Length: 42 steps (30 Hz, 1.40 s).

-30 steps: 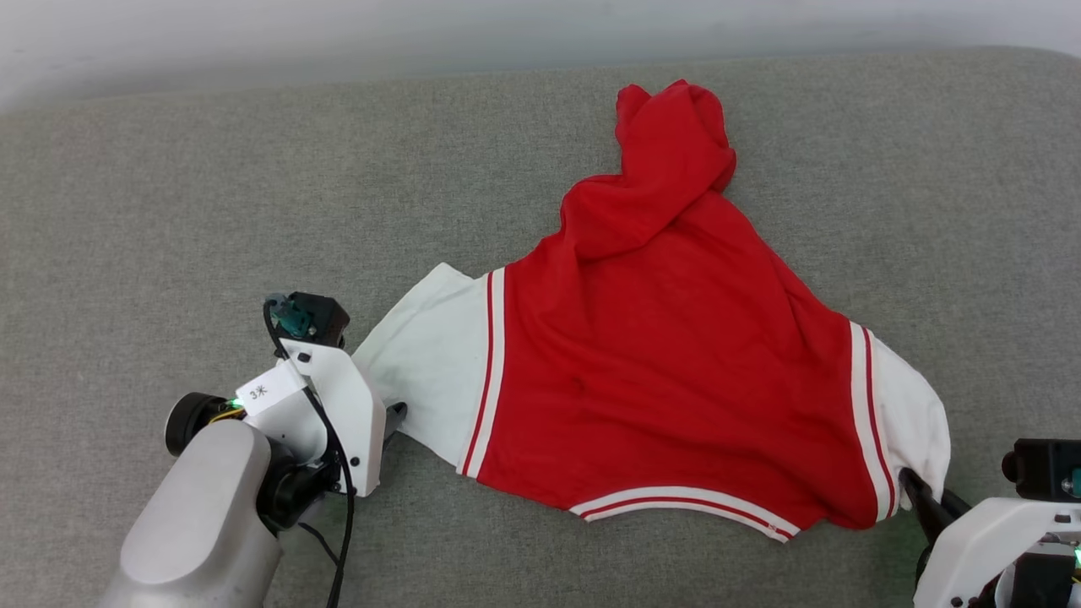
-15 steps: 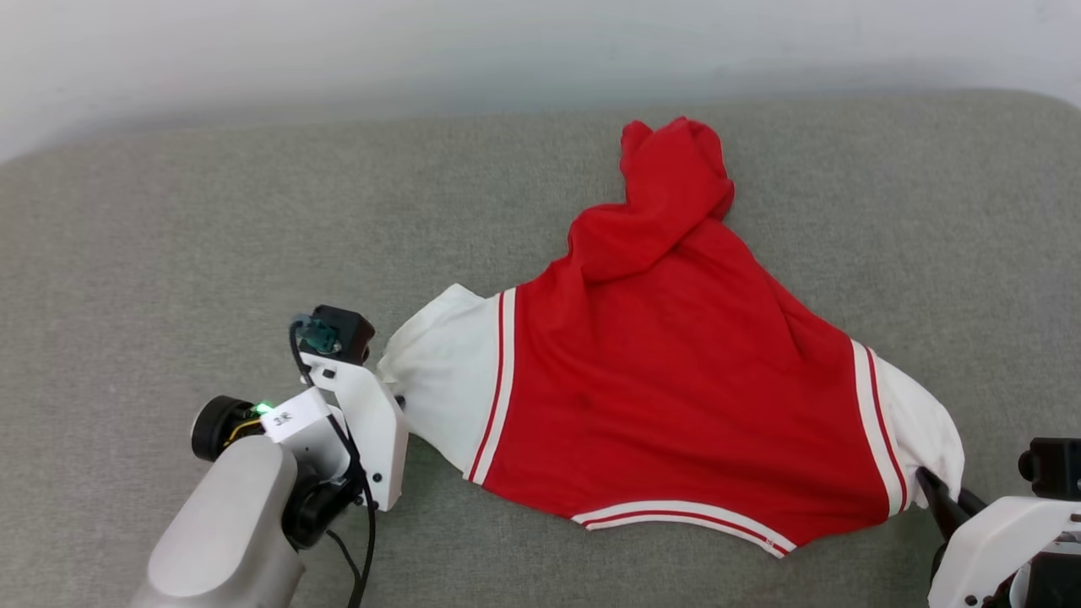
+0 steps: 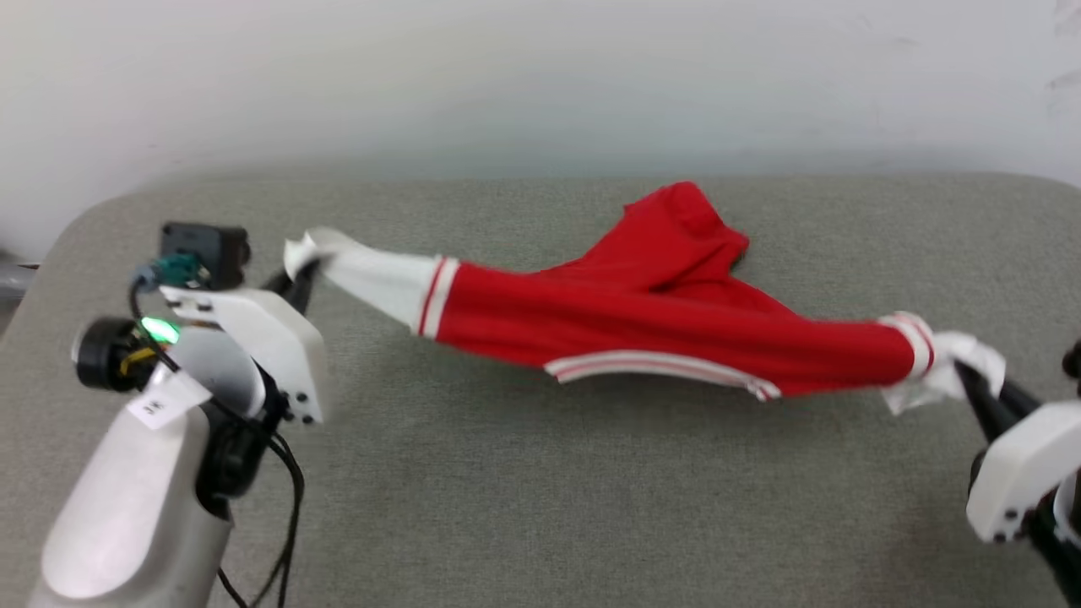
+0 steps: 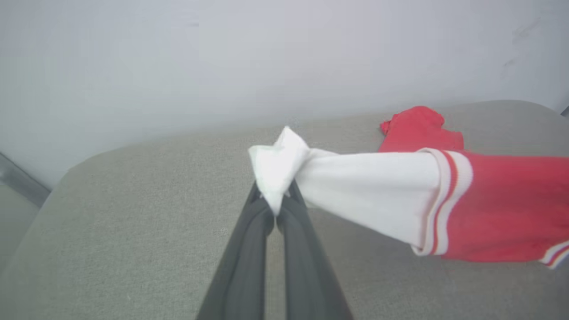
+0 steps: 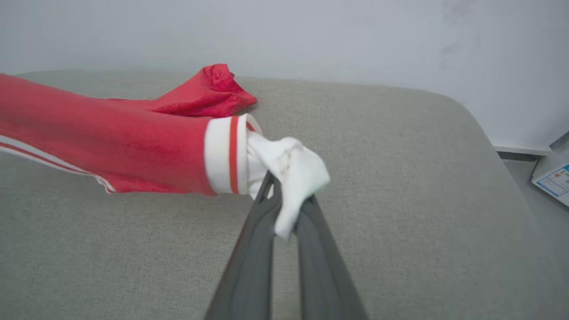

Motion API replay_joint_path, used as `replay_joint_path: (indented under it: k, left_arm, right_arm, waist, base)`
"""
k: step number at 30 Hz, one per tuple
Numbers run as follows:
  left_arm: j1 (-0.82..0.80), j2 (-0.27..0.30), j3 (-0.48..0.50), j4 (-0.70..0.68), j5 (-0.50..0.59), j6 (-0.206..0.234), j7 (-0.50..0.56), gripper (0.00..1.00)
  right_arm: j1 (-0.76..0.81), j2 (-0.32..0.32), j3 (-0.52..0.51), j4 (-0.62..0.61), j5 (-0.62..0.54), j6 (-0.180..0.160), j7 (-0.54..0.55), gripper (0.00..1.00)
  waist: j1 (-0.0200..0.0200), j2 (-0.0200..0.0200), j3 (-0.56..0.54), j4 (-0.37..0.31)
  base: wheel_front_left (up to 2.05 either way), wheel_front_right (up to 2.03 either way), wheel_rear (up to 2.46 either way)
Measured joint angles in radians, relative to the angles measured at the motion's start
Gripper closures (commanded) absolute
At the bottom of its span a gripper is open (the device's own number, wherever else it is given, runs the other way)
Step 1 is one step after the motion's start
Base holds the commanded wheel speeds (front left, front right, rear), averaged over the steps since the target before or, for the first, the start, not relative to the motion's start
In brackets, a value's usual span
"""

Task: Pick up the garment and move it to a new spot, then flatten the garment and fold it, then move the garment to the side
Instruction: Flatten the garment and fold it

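The garment (image 3: 659,329), a red T-shirt with white sleeves and red-white striped trim, hangs stretched between my two grippers above the grey padded surface. My left gripper (image 3: 297,272) is shut on the tip of one white sleeve (image 4: 284,164), at the left of the head view. At the right, my right gripper (image 3: 963,376) is shut on the other white sleeve (image 5: 291,171). The shirt's red lower part (image 3: 676,224) still trails on the surface behind the raised span. Its front print is hidden.
The grey padded surface (image 3: 540,507) ends in rounded corners at the left and right, with a pale wall (image 3: 540,76) right behind it. Beyond the right corner, a printed paper (image 5: 553,182) lies on the floor.
Both grippers have lifted the garment by its sleeves and pulled it taut; the right gripper closed on its sleeve first. The head camera has tilted up, so the wall now shows more.
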<state>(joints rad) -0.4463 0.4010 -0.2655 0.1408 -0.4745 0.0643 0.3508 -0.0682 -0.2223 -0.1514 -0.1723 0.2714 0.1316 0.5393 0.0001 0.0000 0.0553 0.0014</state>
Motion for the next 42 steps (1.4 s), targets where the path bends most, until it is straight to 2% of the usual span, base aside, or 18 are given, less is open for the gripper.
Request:
replay_joint_path:
  k: [8, 16, 22, 33, 42]
  left_arm:
    - [-0.172, 0.026, 0.048, -0.054, 0.023, 0.024, -0.029, 1.00]
    - [-0.463, 0.025, 0.059, 0.069, 0.044, -0.005, -0.089, 1.00]
    - [-0.667, 0.017, 0.072, 0.215, 0.049, -0.038, -0.162, 1.00]
    - [-0.979, 0.048, 0.076, 0.420, 0.089, -0.071, -0.275, 1.00]
    - [-1.071, 0.024, 0.070, 0.566, 0.077, -0.101, -0.332, 1.00]
  right_arm:
    - [-0.302, -0.102, 0.075, 0.049, 0.014, 0.000, 0.007, 1.00]
    - [-0.677, -0.146, 0.115, 0.206, 0.030, 0.000, -0.038, 1.00]
    - [-0.935, -0.137, 0.135, 0.354, 0.026, 0.000, -0.110, 1.00]
    - [-1.341, -0.101, 0.183, 0.625, -0.017, 0.000, -0.264, 1.00]
    - [-1.496, -0.057, 0.239, 0.804, -0.027, 0.000, -0.368, 1.00]
  waist:
    - [-0.0001, 0.0000, 0.015, 0.017]
    - [0.0000, 0.0000, 0.107, 0.020]
    - [0.0001, 0.0000, 0.203, 0.015]
    - [0.0002, 0.0000, 0.375, -0.013]
    - [0.0002, -0.0001, 0.482, -0.024]
  base:
    - [0.00, 0.00, 0.00]
    - [0.00, 0.00, 0.00]
    - [0.00, 0.00, 0.00]
    - [0.00, 0.00, 0.00]
    - [0.00, 0.00, 0.00]
